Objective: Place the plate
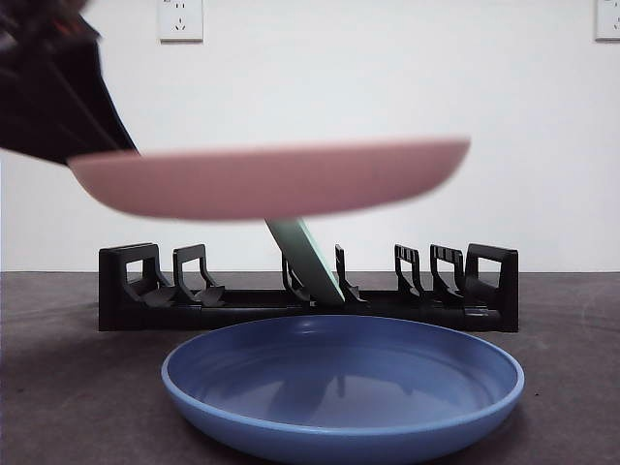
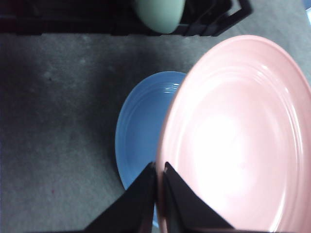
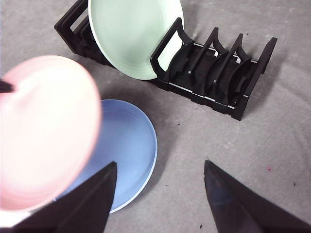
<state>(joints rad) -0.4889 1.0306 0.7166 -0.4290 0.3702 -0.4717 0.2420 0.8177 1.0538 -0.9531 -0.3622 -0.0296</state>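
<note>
Pink and held nearly level, the plate (image 1: 271,179) hangs in the air above the blue plate (image 1: 344,392), pinched at its rim by the left end effector (image 2: 159,170), whose two black jaws are closed narrowly on the plate's edge, one on each face. In the front view that arm enters dark and large from the upper left corner, and the pink plate juts out from it across the middle, over the black rack (image 1: 310,291) behind. There are three plates: the pink one in the air, the blue one lying flat on the grey worktop (image 3: 233,141) just in front of the rack, and a pale green one (image 3: 136,36) standing tilted in a slot of the rack. There is one rack, with several slots free on either side of the green plate. The right end effector (image 3: 160,194) hovers above the worktop near the blue plate, its jaws spread wide with nothing between them.
</note>
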